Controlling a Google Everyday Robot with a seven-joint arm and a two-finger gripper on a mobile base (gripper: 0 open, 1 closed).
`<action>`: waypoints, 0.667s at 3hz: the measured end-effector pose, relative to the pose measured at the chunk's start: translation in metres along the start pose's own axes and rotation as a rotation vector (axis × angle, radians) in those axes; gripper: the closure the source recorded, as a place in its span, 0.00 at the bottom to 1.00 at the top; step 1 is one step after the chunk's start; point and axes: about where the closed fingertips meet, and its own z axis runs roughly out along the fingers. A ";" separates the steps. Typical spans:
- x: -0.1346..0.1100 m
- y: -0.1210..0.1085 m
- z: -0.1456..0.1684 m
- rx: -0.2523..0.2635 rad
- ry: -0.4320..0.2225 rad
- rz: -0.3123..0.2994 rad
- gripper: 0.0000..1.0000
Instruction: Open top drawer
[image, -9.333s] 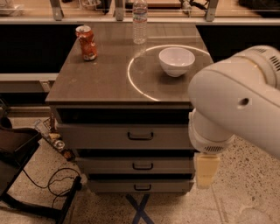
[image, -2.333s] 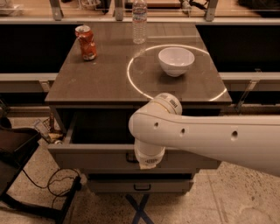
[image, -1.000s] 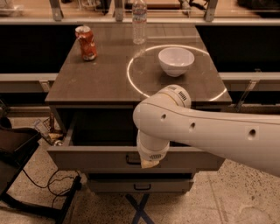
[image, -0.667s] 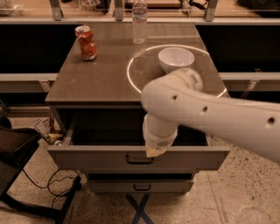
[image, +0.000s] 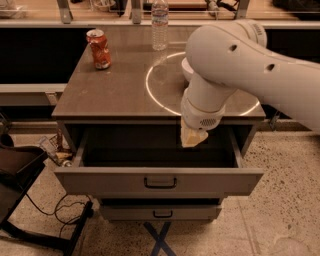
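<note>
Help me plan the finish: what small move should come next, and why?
Probably raise the gripper clear and stop: the top drawer stands pulled well out, inside showing, and the gripper hangs over the opening, off the handle.

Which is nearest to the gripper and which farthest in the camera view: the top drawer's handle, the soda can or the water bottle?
1. The handle, just below and in front of the gripper, which hangs over the open top drawer.
2. The soda can, back left on the tabletop, and the water bottle, at the back edge: too close to call.
</note>
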 end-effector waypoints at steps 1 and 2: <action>0.012 0.001 -0.005 0.020 0.007 0.002 1.00; 0.024 0.010 0.006 0.044 0.010 -0.007 1.00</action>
